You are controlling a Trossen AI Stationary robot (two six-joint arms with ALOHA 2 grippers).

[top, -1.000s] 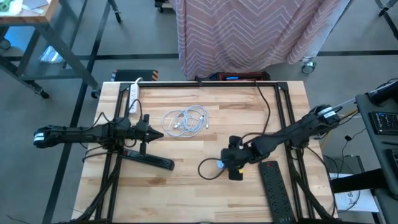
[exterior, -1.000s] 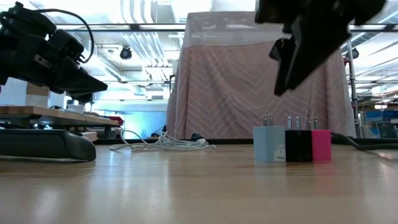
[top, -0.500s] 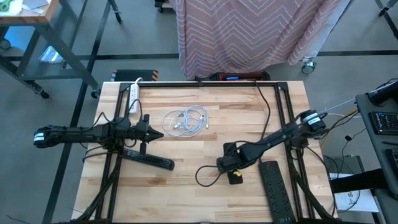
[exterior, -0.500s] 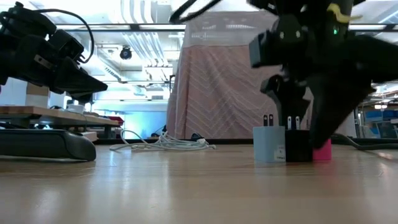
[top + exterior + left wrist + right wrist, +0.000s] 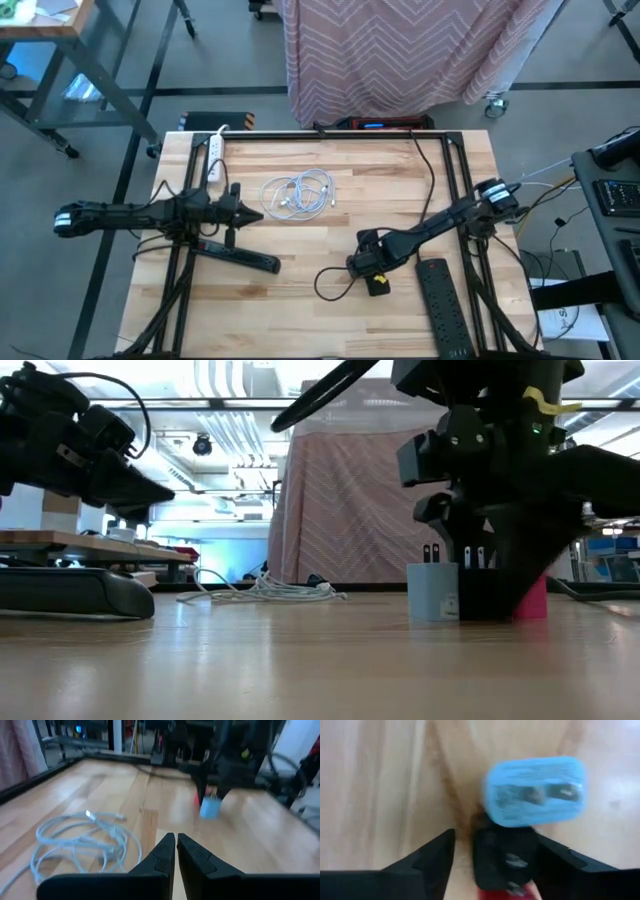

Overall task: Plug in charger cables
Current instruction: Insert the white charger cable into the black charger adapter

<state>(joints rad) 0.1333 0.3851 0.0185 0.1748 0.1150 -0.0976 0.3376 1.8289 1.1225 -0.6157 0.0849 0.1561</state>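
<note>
— Right gripper?
— Lower than before, fingers spread around my black plug, beside blue plug.
— Left gripper?
— Pinched together, unmoved, near white cords.

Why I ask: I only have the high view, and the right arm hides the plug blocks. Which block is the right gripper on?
Observer: The right wrist view shows the right gripper with its jaws open astride the black block, right beside the light blue block.
Operator: Are the blocks standing or tipped?
Observer: In the low view the blue and black ones stand upright, prongs up. The red-pink block shows just beyond the black one, partly hidden.
Operator: And the left gripper?
Observer: The left wrist view shows the left gripper with jaws shut, hovering by the coiled white cables.
</note>
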